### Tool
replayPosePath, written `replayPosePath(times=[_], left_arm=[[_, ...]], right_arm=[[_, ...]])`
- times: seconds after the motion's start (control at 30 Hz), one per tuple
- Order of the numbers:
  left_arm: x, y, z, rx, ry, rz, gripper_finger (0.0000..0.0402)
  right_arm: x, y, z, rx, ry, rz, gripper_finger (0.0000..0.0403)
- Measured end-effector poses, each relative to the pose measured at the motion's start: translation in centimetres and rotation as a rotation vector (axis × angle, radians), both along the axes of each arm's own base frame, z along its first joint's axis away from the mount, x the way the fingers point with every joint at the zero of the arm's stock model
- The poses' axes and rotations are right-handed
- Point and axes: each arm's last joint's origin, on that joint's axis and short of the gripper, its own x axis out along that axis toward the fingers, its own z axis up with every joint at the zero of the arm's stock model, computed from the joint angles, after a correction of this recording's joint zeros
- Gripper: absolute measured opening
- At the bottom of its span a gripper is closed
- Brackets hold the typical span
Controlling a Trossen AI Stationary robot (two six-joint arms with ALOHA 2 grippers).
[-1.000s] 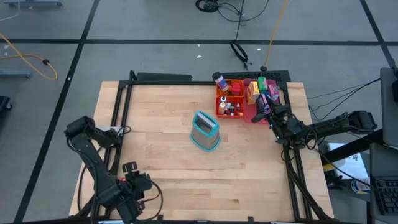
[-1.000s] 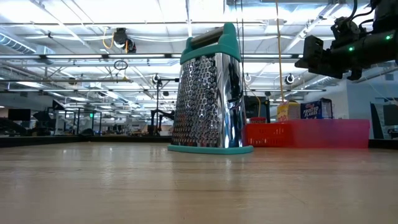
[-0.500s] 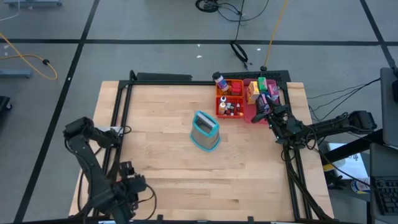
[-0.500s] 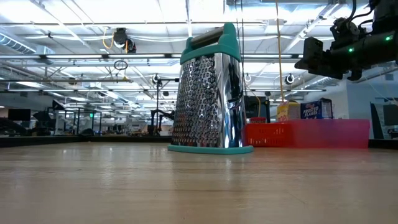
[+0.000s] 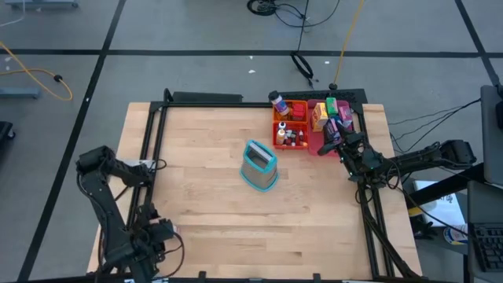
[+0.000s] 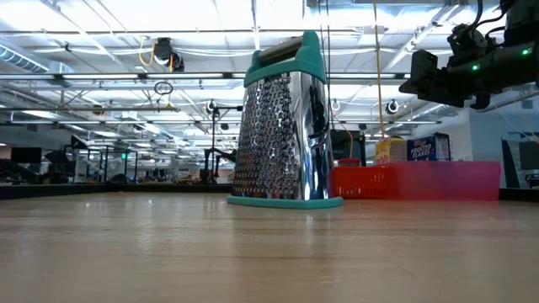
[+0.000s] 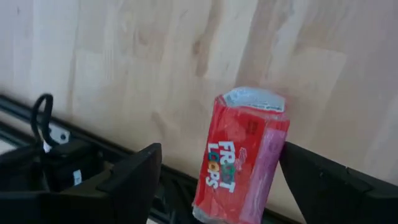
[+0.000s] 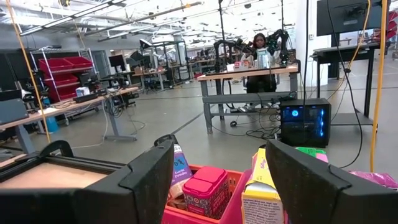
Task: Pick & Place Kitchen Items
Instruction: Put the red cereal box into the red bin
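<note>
A small red cereal box (image 7: 239, 155) is up off the wooden table near its near-left corner, between the fingers of my open left gripper (image 7: 222, 152), which points steeply down there (image 5: 153, 234). In the high view the gripper hides the box. My right gripper (image 8: 217, 186) hangs open and level at the table's far right (image 5: 336, 143), over the pink tray. An orange tray (image 5: 289, 126) holds tiny bottles and jars; a pink tray (image 5: 334, 118) holds small boxes, among them a yellow box (image 8: 261, 196). My left gripper stands with one finger on either side of the red box. One finger (image 7: 323, 180) lies right against the box's pink side (image 7: 273, 155); whether it touches the box I cannot tell. The other finger (image 7: 130, 177) is clear of the box.
A teal-framed metal grater (image 5: 259, 165) stands upright at the table's middle (image 6: 282, 118). A bottle (image 5: 277, 101) stands by the orange tray's far left corner. A black frame (image 5: 153, 149) runs along the table's edges. Far off in the room a person (image 8: 258, 46) sits at a bench.
My left gripper has gone toward the table's left edge and a little toward its near edge, sinking slightly. The right arm, the grater and the trays have kept still.
</note>
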Motion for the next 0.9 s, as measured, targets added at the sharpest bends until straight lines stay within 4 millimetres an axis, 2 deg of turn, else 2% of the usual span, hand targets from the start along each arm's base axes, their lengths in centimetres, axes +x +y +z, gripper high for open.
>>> replayPosePath(times=[0.27, 0.5, 0.9], left_arm=[[-1.1, 0.7, -1.6, -0.111, -0.058, 0.029, 0.0321], [-1.7, 1.4, -4.1, -0.118, 0.025, 0.067, 0.0328], [-1.5, 1.0, -4.4, -0.167, -0.019, 0.147, 0.0316]], right_arm=[[0.0, 0.0, 0.0, 0.0, 0.001, 0.0, 0.0247], [0.0, 0.0, 0.0, -0.001, 0.002, 0.0, 0.0247], [0.0, 0.0, 0.0, -0.001, 0.004, 0.0, 0.0247]])
